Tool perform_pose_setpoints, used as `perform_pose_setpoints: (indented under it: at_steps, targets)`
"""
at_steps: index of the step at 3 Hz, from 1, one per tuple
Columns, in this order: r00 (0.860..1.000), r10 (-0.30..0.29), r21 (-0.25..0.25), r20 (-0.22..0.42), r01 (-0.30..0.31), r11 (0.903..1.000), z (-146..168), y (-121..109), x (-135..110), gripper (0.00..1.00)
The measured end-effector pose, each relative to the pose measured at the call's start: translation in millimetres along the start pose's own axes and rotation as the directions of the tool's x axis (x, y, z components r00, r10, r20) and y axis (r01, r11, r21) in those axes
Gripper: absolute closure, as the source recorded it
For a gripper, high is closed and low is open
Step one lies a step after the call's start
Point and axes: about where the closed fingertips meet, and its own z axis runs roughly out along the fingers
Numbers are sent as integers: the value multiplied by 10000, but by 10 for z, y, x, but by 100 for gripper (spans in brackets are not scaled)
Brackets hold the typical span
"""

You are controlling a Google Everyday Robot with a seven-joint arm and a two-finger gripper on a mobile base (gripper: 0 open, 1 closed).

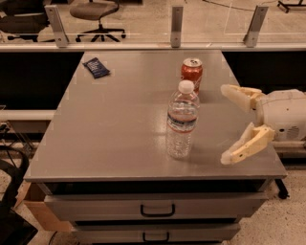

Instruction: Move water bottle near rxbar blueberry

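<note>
The water bottle (181, 122) stands upright near the front middle of the grey table (119, 124); it is clear with a white cap and a pale label band. The rxbar blueberry (96, 67), a small flat dark blue bar, lies at the table's far left corner. My gripper (227, 124) is to the right of the bottle, at the table's right edge. It is open and empty, one finger (238, 95) behind and one finger (246, 146) in front, a short gap from the bottle.
A red soda can (191, 74) stands just behind the bottle. A glass barrier with metal posts (177, 26) runs along the table's far edge. Drawers (158, 209) sit below the front edge. An office chair (93, 12) stands beyond the barrier.
</note>
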Motion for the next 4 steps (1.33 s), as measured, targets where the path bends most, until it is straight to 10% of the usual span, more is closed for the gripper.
perform_pose_setpoints:
  at_steps: [4]
  targets:
    - [9678,452,-761,2475,-271,9967,470,-36,-96,0]
